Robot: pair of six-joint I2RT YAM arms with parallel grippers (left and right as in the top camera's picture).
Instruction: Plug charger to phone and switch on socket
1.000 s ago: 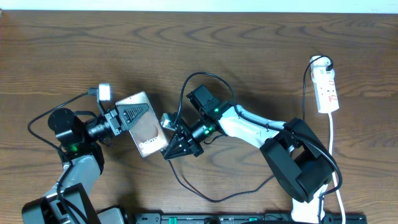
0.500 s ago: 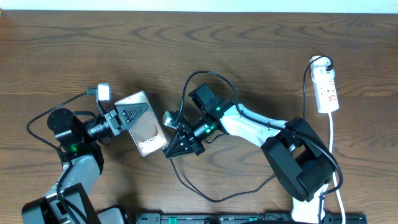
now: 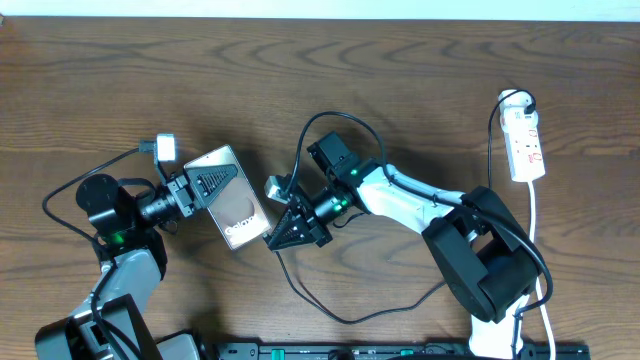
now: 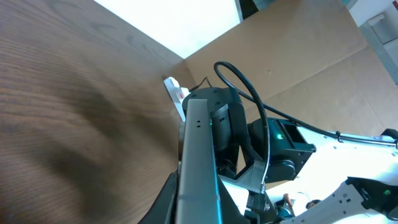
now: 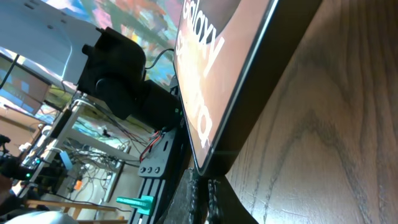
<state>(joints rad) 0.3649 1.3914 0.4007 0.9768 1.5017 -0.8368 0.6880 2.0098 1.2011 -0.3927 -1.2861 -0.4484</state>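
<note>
The table [image 3: 420, 80] is of dark brown wood with a clear grain, and a pale strip runs along its far edge. The left gripper [image 3: 218, 182] is closed on the upper end of the phone [image 3: 242, 212]. It holds the phone left of the middle, screen up and turned slantwise, with the word "Galaxy" readable on the glass. The right gripper [image 3: 280, 238] is just beside the phone's lower corner, and its fingers [image 5: 186, 196] are pressed almost together. The charger [image 3: 335, 318] comes out under them and loops over the wood toward the near edge, so the gripper seems to hold the plug end, but the tip is hidden. The socket [image 3: 526, 145] lies well apart at the far right, with its white cord [image 3: 535, 240]. Behind the table, the left wrist view shows a brown cardboard wall [image 4: 298, 56].
</note>
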